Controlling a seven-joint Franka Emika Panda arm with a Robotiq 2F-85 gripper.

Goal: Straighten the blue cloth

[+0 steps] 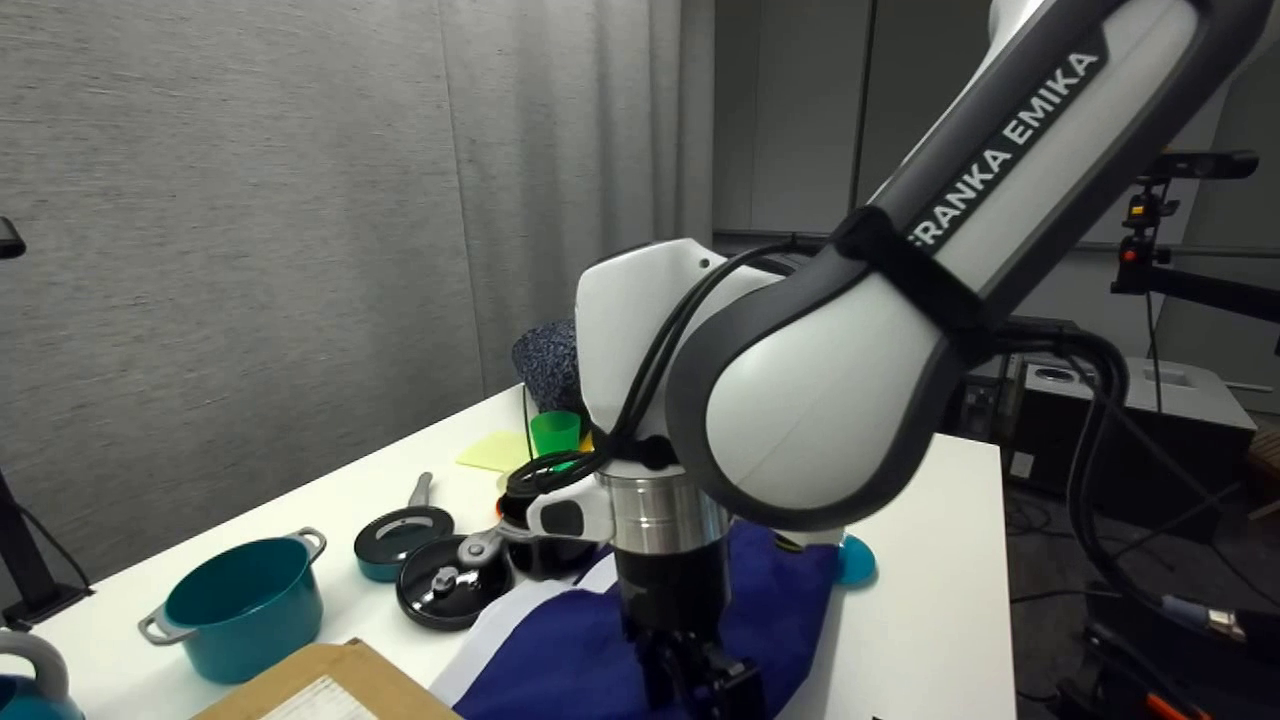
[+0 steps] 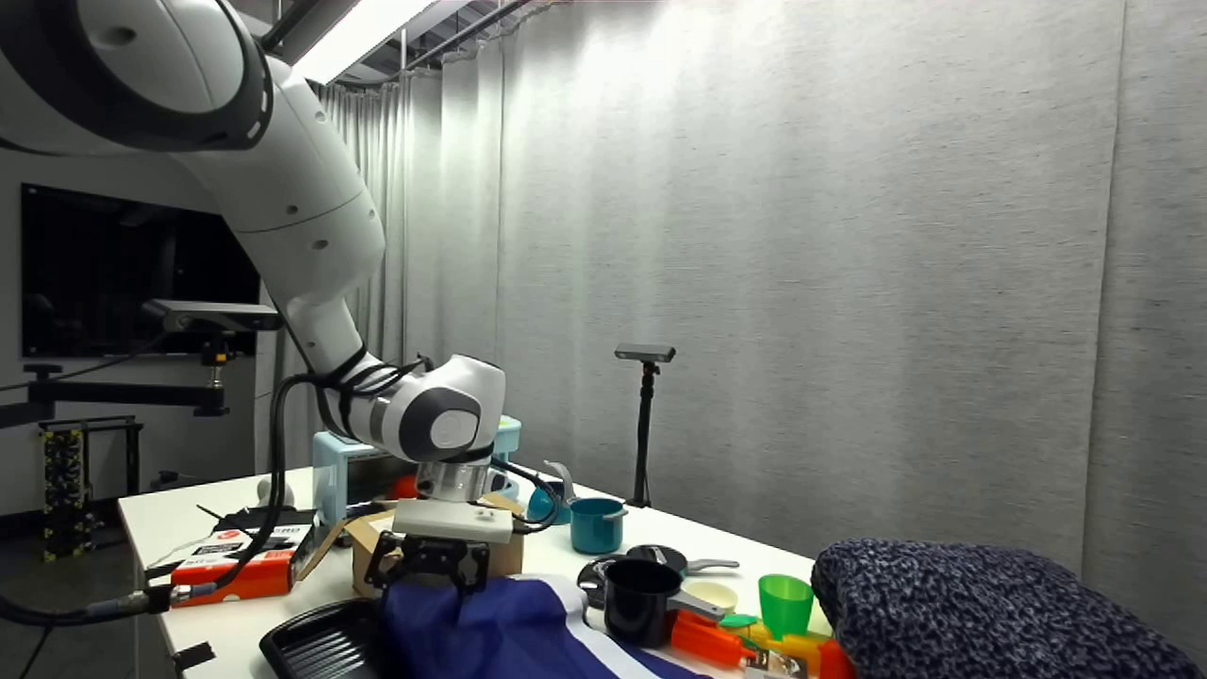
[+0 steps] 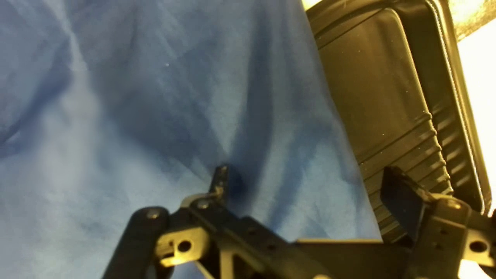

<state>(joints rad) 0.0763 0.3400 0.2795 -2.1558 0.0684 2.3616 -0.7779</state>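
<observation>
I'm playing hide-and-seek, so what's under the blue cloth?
The table, and part of a black tray whose other side pokes out past the blue cloth. The tray's covered part and anything else under there can't be seen.

- My arm point(image 1: 825, 400) is white, edged dark grey, lettered FRANKA EMIKA point(image 1: 1035, 108).
- Black cables point(image 2: 277, 448) run along it; a black strap point(image 1: 915, 275) wraps it.
- I wear a shiny silver collar point(image 1: 662, 515).
- My claw point(image 3: 306, 170) is black, with round screw heads point(image 3: 154, 214).
</observation>
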